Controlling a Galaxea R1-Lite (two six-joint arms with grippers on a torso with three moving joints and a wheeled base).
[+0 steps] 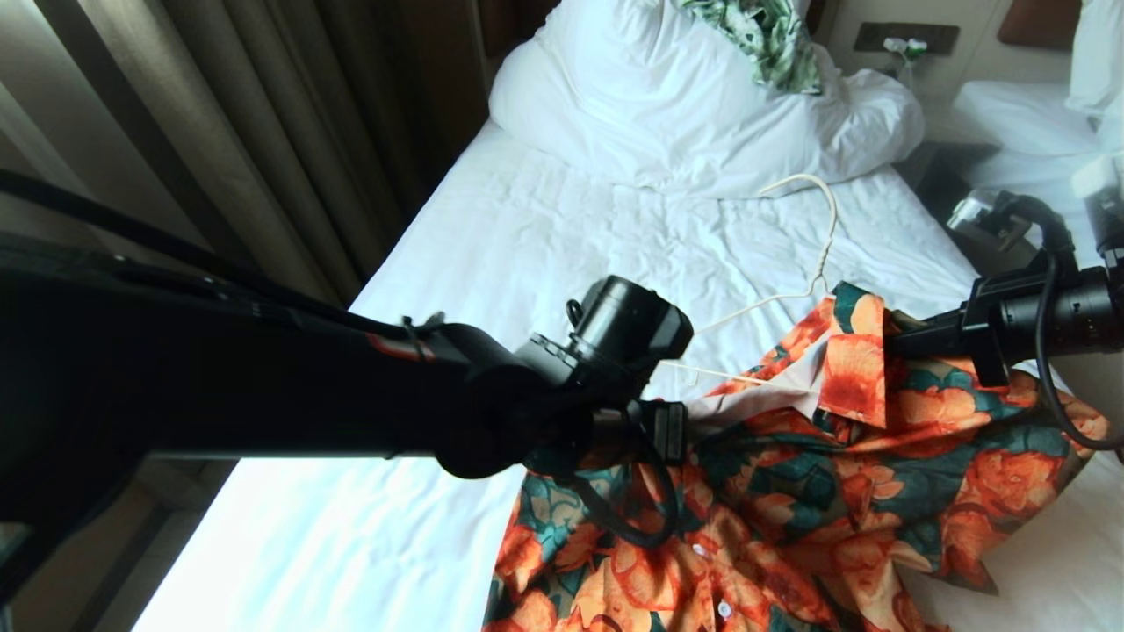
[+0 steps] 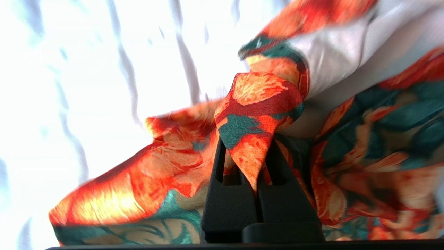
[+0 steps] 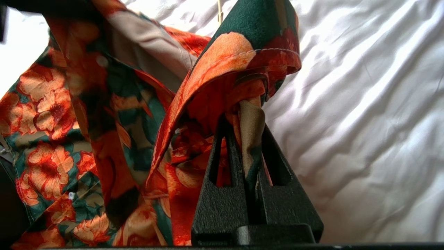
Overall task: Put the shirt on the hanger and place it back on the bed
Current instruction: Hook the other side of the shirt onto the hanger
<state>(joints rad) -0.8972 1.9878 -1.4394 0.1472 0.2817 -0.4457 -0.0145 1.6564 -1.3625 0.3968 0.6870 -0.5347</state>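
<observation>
Both grippers are pinching the shirt. The left gripper has its fingers pressed together on a fold of the flowered cloth at the collar side, and the right gripper has its fingers pressed together on another bunched fold at the opposite side of the neck opening. Between the two tools the collar is spread a little, with the pale inside of the cloth showing.

The hanger lies on the bed just beyond the two grippers. One arm of it seems to pass under the collar edge near the right gripper (how far it reaches inside I cannot tell), and its hook points away toward the duvet.

What could go wrong, in my judgement: each pinch holds only a thin fold, so a strong pull apart may let the cloth slip out. Also the hanger lies loose, so if the shirt is lifted or dragged, the wire may slide out of the neck opening or catch in the cloth.
</observation>
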